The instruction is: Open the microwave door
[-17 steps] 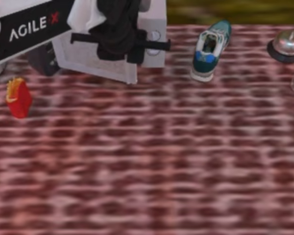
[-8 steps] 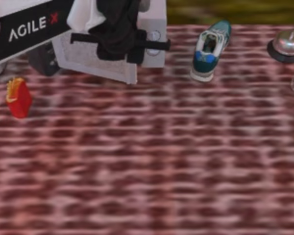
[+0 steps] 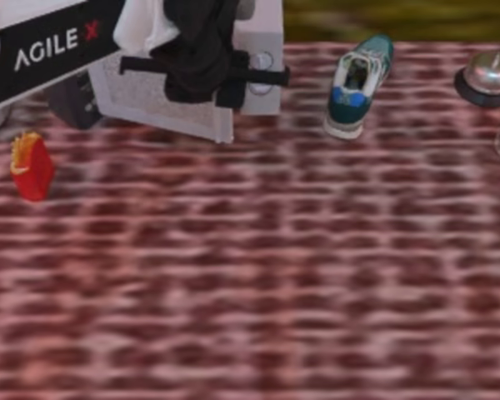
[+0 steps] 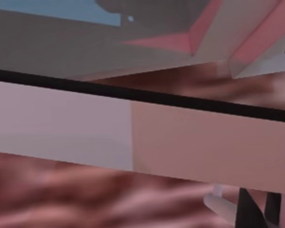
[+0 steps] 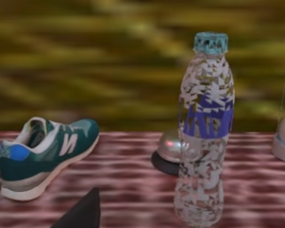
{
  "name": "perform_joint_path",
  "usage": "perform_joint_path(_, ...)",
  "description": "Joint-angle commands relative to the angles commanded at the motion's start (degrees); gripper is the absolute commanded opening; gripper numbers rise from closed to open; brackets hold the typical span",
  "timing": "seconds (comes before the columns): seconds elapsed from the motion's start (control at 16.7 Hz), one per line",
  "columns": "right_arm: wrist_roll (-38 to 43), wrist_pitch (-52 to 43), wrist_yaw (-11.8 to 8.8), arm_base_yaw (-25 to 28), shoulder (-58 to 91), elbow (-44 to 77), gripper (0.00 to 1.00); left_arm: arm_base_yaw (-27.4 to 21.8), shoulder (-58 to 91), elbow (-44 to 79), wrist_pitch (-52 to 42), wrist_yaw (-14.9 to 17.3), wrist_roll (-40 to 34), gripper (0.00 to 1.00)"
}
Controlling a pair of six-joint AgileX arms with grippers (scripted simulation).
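Note:
The light-grey microwave (image 3: 267,33) stands at the table's back left, its two round knobs (image 3: 261,73) facing up in the top view. The microwave door (image 3: 150,104) stands partly swung out, its free edge nearest the knob panel. My left gripper (image 3: 227,93) hangs over that free edge. In the left wrist view the door (image 4: 180,142) fills the middle, and the two dark fingertips of the left gripper (image 4: 260,213) sit close together beside a pale translucent handle (image 4: 218,205). My right arm is parked out of the top view; only one dark fingertip (image 5: 85,211) shows.
A teal shoe (image 3: 357,83) lies right of the microwave. A silver bell (image 3: 487,75) sits at the back right, with a clear bottle (image 5: 204,128) in front of it. A red fries box (image 3: 32,167) stands at the left, next to a dark object (image 3: 71,104).
The left arm has shifted only very slightly over the microwave. The door stands at nearly the same angle.

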Motion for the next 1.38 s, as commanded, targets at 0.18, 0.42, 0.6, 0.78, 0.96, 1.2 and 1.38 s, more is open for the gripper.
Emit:
perform_joint_path(0.18, 0.0, 0.0, 0.0, 0.0, 0.0, 0.0, 1.00, 0.0, 0.0, 0.0, 0.0, 0.0, 0.0, 0.00)
perform_joint_path(0.42, 0.0, 0.0, 0.0, 0.0, 0.0, 0.0, 1.00, 0.0, 0.0, 0.0, 0.0, 0.0, 0.0, 0.00)
perform_joint_path(0.6, 0.0, 0.0, 0.0, 0.0, 0.0, 0.0, 1.00, -0.2, -0.4, -0.8, 0.4, 0.6, 0.4, 0.00)
perform_joint_path(0.78, 0.0, 0.0, 0.0, 0.0, 0.0, 0.0, 1.00, 0.5, -2.5, -4.3, 1.7, 2.0, 3.4, 0.00)
perform_joint_path(0.96, 0.0, 0.0, 0.0, 0.0, 0.0, 0.0, 1.00, 1.2, -4.6, -7.2, 3.1, 3.4, 6.1, 0.00)
perform_joint_path(1.2, 0.0, 0.0, 0.0, 0.0, 0.0, 0.0, 1.00, 1.3, -5.0, -7.5, 3.4, 3.5, 6.4, 0.00)
perform_joint_path(1.38, 0.0, 0.0, 0.0, 0.0, 0.0, 0.0, 1.00, 1.3, -5.0, -7.5, 3.4, 3.5, 6.4, 0.00)
